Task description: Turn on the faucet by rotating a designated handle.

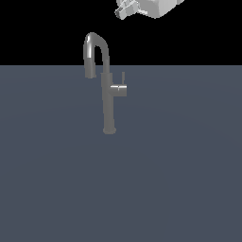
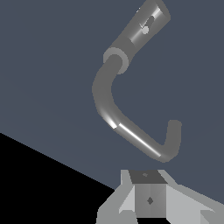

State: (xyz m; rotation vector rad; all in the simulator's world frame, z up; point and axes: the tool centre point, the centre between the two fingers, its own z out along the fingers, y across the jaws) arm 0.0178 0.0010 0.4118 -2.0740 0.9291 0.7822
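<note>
1. The faucet (image 1: 108,101) stands upright on a flat grey-blue surface (image 1: 179,179), a little toward the exterior view's left of centre, its flared base resting on that surface.
2. Its slim grey column rises into a high arched spout that curves over toward the exterior view's left and ends in a wider nozzle pointing down.
3. The handle (image 1: 119,89) juts from the column about halfway up, on the exterior view's right side: a short horizontal stub with a thin lever standing upright from it (much smaller than the column).
4. The gripper (image 1: 126,10) hangs at the top edge of the exterior view, above the faucet and slightly toward that view's right, well apart from the handle and touching nothing.
5. Only part of the gripper shows there, but the wrist view shows its fingers at the bottom edge, closed together; nothing visible is held.
6. In the wrist view the faucet (image 2: 113,105) is seen from above, its arched spout and nozzle running across the grey surface (image 2: 48,65).
</note>
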